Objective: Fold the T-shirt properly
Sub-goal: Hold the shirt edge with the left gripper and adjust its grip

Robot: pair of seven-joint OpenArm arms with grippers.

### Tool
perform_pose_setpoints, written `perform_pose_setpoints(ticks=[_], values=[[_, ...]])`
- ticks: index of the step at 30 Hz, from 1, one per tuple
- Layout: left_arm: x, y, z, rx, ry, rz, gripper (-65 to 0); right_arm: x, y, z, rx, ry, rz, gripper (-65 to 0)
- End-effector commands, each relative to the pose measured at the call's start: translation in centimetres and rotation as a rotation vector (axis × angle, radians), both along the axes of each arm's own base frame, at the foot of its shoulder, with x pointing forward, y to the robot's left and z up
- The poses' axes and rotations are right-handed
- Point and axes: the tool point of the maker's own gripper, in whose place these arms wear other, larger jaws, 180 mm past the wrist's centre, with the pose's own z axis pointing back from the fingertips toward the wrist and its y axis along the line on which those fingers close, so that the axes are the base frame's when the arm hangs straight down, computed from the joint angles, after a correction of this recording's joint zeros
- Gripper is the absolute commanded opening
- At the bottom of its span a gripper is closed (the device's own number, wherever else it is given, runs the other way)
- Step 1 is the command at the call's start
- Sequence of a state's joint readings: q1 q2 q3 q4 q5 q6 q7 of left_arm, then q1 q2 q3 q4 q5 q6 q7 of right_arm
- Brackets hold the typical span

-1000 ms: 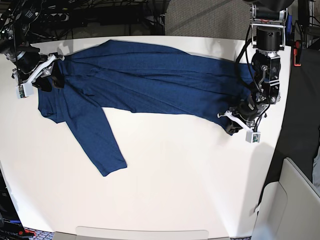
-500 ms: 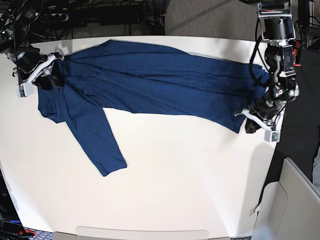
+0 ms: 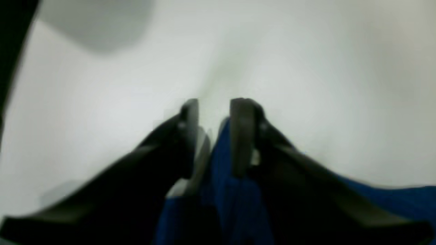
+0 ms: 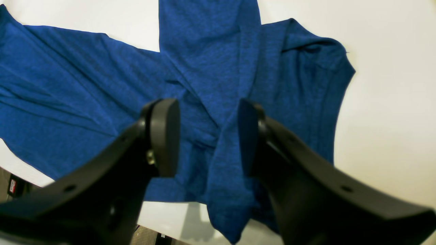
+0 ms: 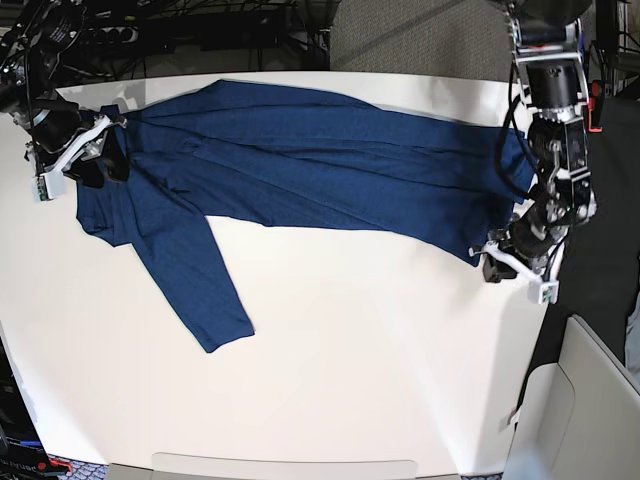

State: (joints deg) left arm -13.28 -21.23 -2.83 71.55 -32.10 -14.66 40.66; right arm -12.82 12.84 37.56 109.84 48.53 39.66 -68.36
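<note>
The soft, limp T-shirt [image 5: 300, 165], spread across the bench [image 5: 350, 370] from nine to three o'clock, is flanked by the spread right hand [image 4: 204, 136] and straddled, hem between parted fingers, by the left hand [image 3: 213, 136], and is best pinched at hem corners.

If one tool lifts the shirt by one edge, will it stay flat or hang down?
It would probably hang down limp: the shirt lies in soft folds and creases, and its sleeve trails off at an angle. It looks like thin knit, so likely light. On the smooth white table it should drag easily rather than resist.
</note>
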Motion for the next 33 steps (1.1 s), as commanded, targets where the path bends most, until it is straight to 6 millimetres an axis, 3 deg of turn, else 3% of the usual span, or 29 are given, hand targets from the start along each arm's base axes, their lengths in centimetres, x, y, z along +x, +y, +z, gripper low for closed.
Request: perform_pose_setpoints(ticks=[1,4,15,27,33], values=[[1.2,-0.1,1.5,0.008,-0.048,-0.017,-42.5,0.3,-0.1,1.1,-0.001,-0.041,0.009,-38.9],[1.4,-0.8,1.4,0.013,-0.068,-0.036,-38.1,0.2,-0.1,1.1,-0.004,-0.041,0.008,-38.9],[0.5,-0.5,-1.8,-0.003,-0.015,-0.016,-37.3,0.4,-0.1,1.3,-0.003,-0.048,0.007,-38.9],[-0.9,-1.2,-2.1,-0.001,-0.014,-0.041,-37.6,0.4,-0.2,1.2,-0.004,-0.047,0.006,-38.9],[-1.4,-3.3,-2.0,-0.018,-0.033,-0.178,-45.0,0.4,-0.2,1.2,-0.004,-0.047,0.006,-38.9]])
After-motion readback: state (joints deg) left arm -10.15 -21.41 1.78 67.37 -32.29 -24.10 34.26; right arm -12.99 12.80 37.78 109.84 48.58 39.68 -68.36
